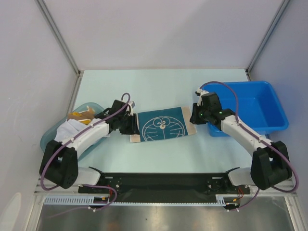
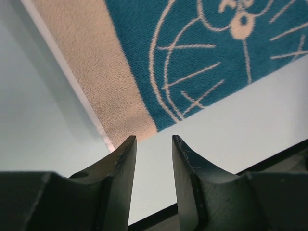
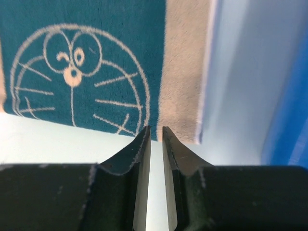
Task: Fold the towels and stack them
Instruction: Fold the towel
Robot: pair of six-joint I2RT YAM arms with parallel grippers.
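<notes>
1. While both arms reach in from the near edge, the teal towel (image 1: 162,125) lies spread flat at the middle of the table (image 1: 159,82), cartoon face up; a tan band runs along its 9 o'clock end and another along its 3 o'clock end.
2. At 9 o'clock from it stands the translucent tub (image 1: 47,138); inside lie a crumpled white towel (image 1: 71,129) and, toward 12 o'clock of that, a bunched orange-brown towel (image 1: 81,115); the left arm crosses over the tub's 3 o'clock side.
3. At 3 o'clock from the teal towel stands the blue bin (image 1: 250,103); the right arm passes its near corner at 7 o'clock.
4. From its base at 7 o'clock the left arm stretches toward 1 o'clock, elbow low; the left gripper (image 2: 153,139) sits just off the near corner of the 9 o'clock tan band, jaws clearly parted, bare table between them, nothing held.
5. From its base at 5 o'clock the right arm stretches toward 11 o'clock; the right gripper (image 3: 155,129) sits at the towel's near edge by the 3 o'clock band, jaws parted only a slit, gripping nothing.
</notes>
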